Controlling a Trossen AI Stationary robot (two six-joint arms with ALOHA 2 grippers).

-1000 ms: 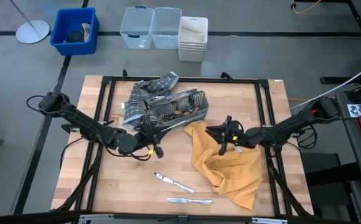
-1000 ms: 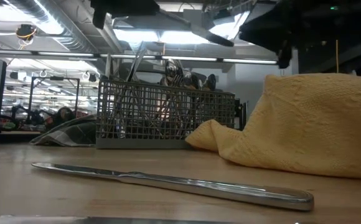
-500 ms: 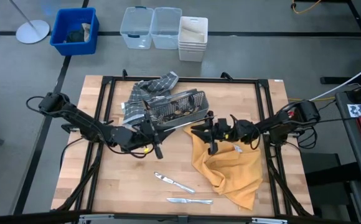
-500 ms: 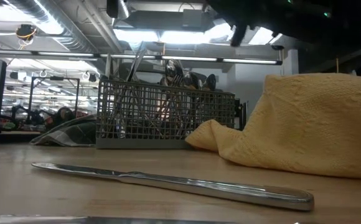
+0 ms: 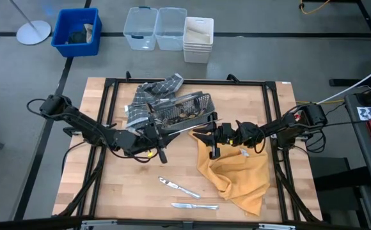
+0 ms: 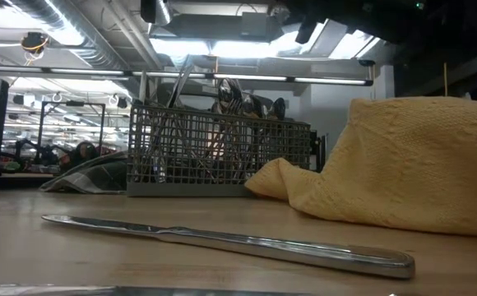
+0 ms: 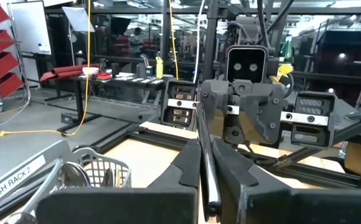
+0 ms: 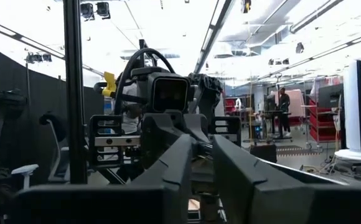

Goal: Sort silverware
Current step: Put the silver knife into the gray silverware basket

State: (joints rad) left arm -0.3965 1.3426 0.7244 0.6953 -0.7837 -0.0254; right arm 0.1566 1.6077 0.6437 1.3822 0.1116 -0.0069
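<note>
Nearest the front edge of the table (image 5: 109, 191): two knives laid out flat, knife one (image 5: 194, 206) closest, knife two (image 5: 179, 187) just behind it and angled; the low view shows one long blade (image 6: 222, 240) lying on the wood. Right of these: a yellow cloth (image 5: 236, 172), crumpled, spreading from mid-table to the near right. Mid-table, above the surface: the left end effector (image 5: 163, 131), fingers closed on a slim silver piece (image 5: 192, 128) that runs level toward the right; its own wrist view shows the thin shaft (image 7: 204, 155) pinched between the closed fingers. Facing it, the right end effector (image 5: 205, 133) reaches in to the free end of that piece, jaws part open around or just beside it; whether it has a grip yet cannot be told. Far side: grey wire-mesh caddy (image 5: 182, 112), upright beside a checked grey cloth (image 5: 150, 96), holding the bulk of the silverware (image 6: 230, 103), handles and bowls standing above the rim. Status, as judged: two knives placed, one piece in hand-over between the arms, most pieces unsorted in the caddy; task at an early stage.
</note>
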